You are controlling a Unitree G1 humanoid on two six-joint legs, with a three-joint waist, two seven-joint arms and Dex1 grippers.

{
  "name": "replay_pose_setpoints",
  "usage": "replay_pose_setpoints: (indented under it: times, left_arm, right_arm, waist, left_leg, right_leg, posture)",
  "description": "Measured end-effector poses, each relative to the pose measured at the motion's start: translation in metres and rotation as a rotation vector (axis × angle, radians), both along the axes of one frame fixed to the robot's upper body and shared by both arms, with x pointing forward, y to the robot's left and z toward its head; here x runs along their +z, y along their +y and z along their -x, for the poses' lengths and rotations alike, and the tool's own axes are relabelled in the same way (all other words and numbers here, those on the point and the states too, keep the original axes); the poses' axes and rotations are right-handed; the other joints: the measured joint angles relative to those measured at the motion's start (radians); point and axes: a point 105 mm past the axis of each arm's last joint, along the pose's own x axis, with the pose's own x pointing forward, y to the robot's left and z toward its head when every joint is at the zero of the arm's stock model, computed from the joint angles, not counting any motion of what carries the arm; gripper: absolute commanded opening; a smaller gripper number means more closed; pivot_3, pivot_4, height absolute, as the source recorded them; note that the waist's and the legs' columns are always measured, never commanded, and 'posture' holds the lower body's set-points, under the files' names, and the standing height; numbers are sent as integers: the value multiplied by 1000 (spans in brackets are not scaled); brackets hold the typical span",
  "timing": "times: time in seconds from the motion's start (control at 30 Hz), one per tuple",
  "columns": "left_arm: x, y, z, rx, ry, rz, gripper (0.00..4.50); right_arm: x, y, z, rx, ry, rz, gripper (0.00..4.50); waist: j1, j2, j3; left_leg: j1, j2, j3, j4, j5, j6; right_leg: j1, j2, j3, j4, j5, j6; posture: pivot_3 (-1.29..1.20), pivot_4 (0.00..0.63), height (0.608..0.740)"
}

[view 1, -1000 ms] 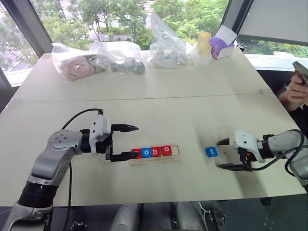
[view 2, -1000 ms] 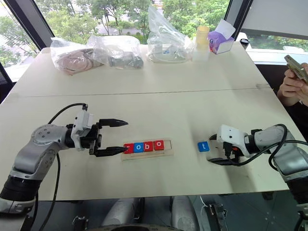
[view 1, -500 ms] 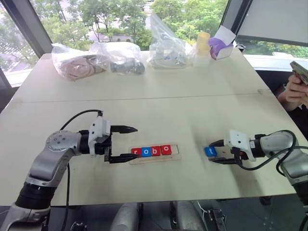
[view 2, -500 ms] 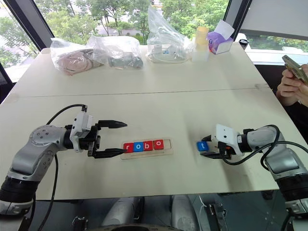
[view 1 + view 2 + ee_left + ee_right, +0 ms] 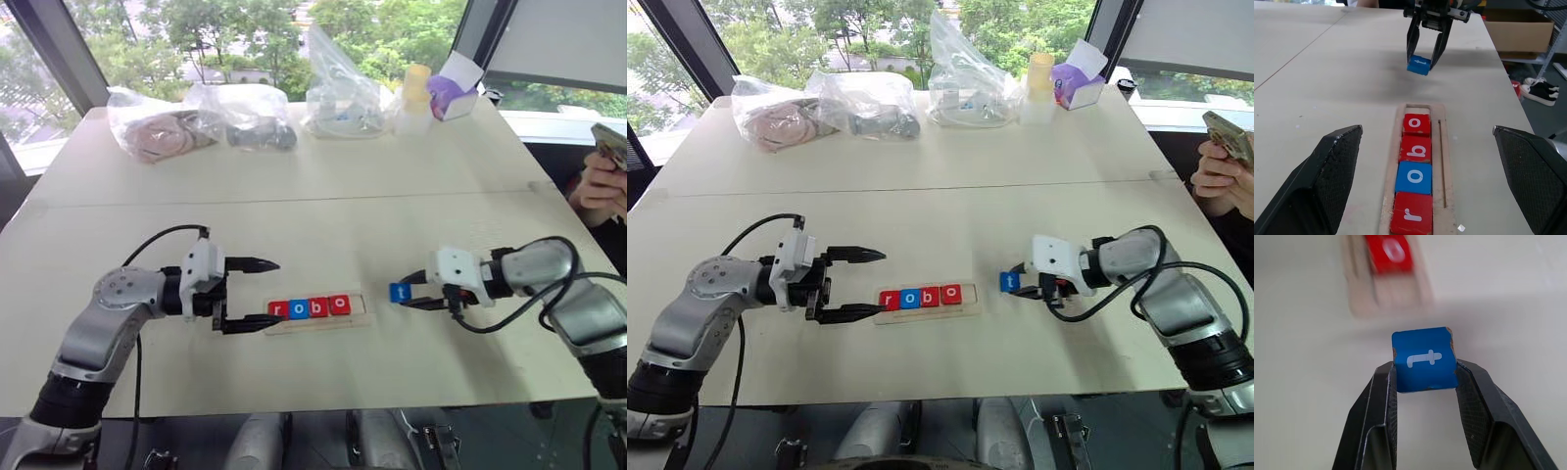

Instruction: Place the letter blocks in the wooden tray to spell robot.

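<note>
The wooden tray [image 5: 359,315] lies on the table in front of me with four letter blocks [image 5: 310,307] in it: red r, blue o, red b, red o. Its right end slot is bare. My right gripper [image 5: 404,294] is shut on the blue t block [image 5: 400,292] and holds it just above the table, a short way right of the tray. The wrist view shows the blue t block [image 5: 1424,359] pinched between both fingers. My left gripper [image 5: 265,291] stands open at the tray's left end, its near fingertip beside the red r.
Clear plastic bags [image 5: 196,117] with items, a yellow cup [image 5: 415,86] and a purple-and-white box [image 5: 451,93] stand along the table's far edge. A person's hands holding a phone [image 5: 607,147] show at the right edge.
My right gripper closed on the blue t block, lifted it off the table and carried it left toward the tray. The left arm stayed still.
</note>
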Motion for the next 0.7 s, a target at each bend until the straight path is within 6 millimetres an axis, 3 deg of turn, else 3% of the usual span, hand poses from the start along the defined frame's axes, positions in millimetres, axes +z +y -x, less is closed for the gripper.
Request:
replay_pose_setpoints:
  times: [0.13,0.7]
  left_arm:
    - [1,-2,2,-4,-5,0,4500]
    - [1,-5,5,17,4,-2,4500]
  right_arm:
    - [-13,11,1,35,16,49,1123]
    - [-16,32,-6,60,4,62,1123]
  waist:
    - [1,0,0]
    - [-4,0,0]
  left_leg:
    - [0,-1,0,0,0,0]
    - [0,0,0,0,0,0]
  right_leg:
    - [0,0,0,0,0,0]
    - [-1,0,0,0,0,0]
  posture:
    - [0,150,740]
    - [0,150,740]
